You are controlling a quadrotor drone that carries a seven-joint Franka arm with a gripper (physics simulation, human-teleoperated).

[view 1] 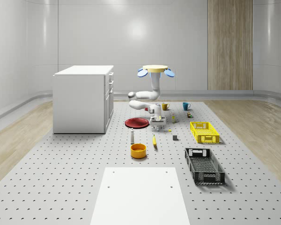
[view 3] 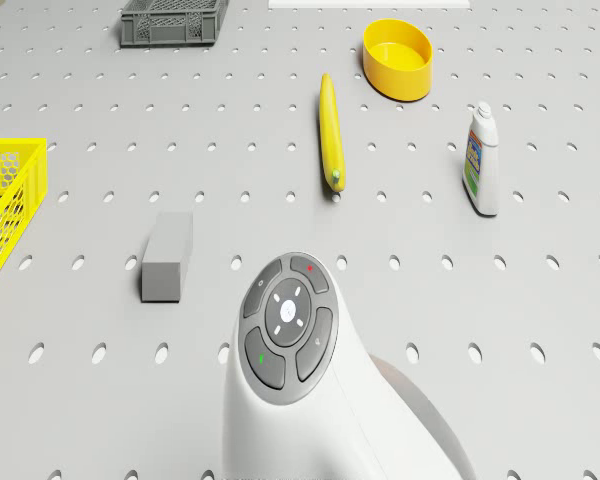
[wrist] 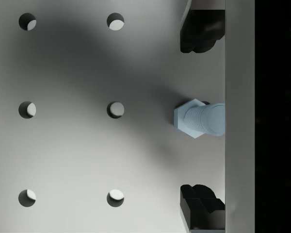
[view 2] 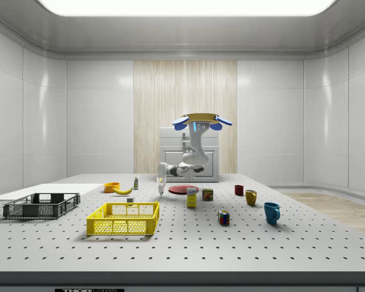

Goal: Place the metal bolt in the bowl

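Steel-blue metal bolt (wrist: 199, 118) stands upright on perforated table (wrist: 77, 155), between wide-open, empty gripper (wrist: 200, 119) fingers. Judged small, rigid, heavy for size, prob. slippery; best pinched across threaded shank. Drone (view 1: 155, 70) hovers near red plate (view 1: 137, 123); bowl (view 1: 138, 150) nearby.

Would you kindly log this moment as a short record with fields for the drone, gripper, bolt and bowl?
drone: airborne above the perforated table, beside the white cabinet
gripper: low over the table, fingers open on either side of the bolt
bolt: standing upright on the table, ungrasped
bowl: yellow, upright, near the banana
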